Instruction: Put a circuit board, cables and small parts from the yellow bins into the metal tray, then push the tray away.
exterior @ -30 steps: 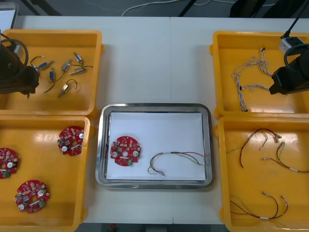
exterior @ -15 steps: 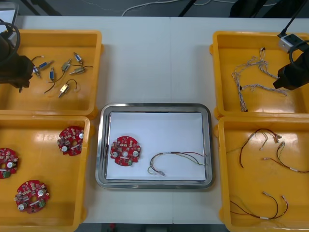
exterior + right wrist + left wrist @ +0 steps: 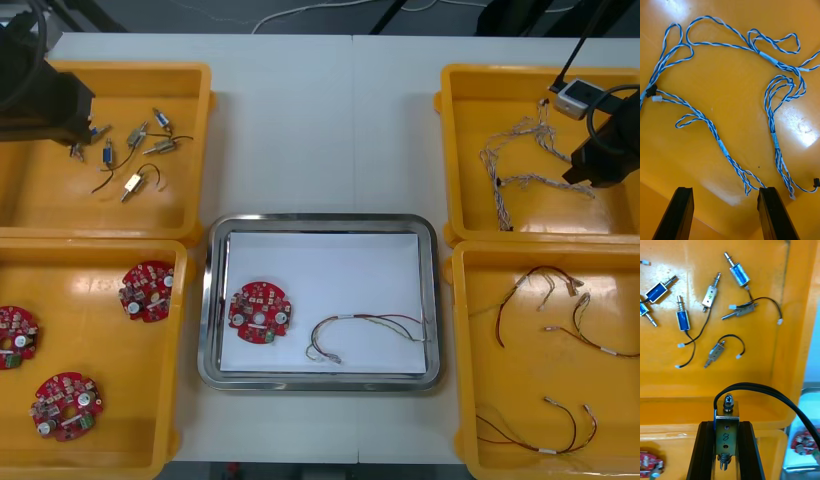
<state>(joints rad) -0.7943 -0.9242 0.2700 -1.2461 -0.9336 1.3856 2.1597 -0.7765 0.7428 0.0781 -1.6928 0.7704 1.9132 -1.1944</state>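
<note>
The left gripper hangs over the yellow bin at the upper left of the front view. Its fingers are clenched on a small metal part with a black lead looping off it, held above the loose small metal parts on the bin floor. At the upper right, the right gripper hovers over another yellow bin, fingers released and spread apart above the twisted blue and white cables. In the middle of the frame the metal tray sits on the table, white inside. It holds a red circuit board at its left and a cable just to the right — near the board, not touching it.
</note>
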